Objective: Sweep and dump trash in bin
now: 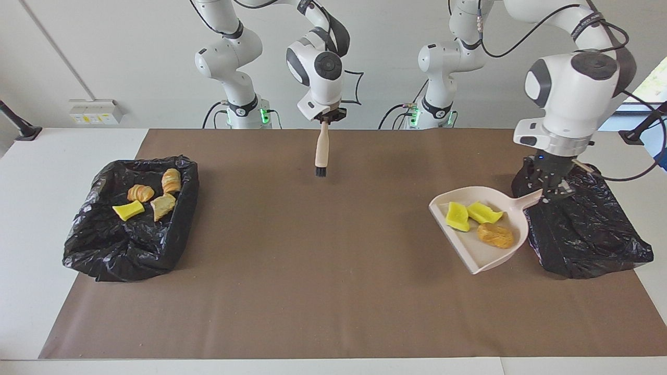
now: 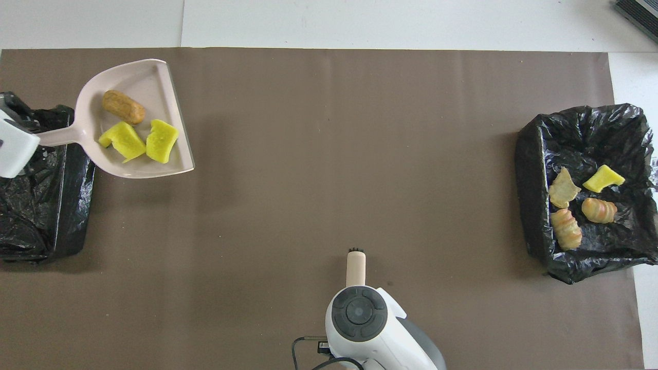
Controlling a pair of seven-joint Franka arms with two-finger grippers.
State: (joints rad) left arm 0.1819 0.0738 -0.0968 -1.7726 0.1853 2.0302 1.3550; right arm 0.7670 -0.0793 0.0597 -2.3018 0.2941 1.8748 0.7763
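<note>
Pale pink plastic dustpan (image 1: 482, 245) beside black-bagged bin (image 1: 583, 229): left gripper (image 1: 548, 194) clamped on handle. Yellow sponge chunks (image 1: 471, 214), brown bread lump (image 1: 495, 235): light, soft, likely slide; keep level. Right gripper (image 1: 324, 119) clamped on brush (image 1: 321, 153).

A brown mat (image 1: 312, 271) covers most of my white tabletop (image 1: 31, 208). On the wall at the right arm's end I see a white socket box (image 1: 94, 111). Dark clamp stands sit at both tabletop ends, one (image 1: 18, 125) near that box, another (image 1: 643, 127) by the window (image 1: 651, 83).
</note>
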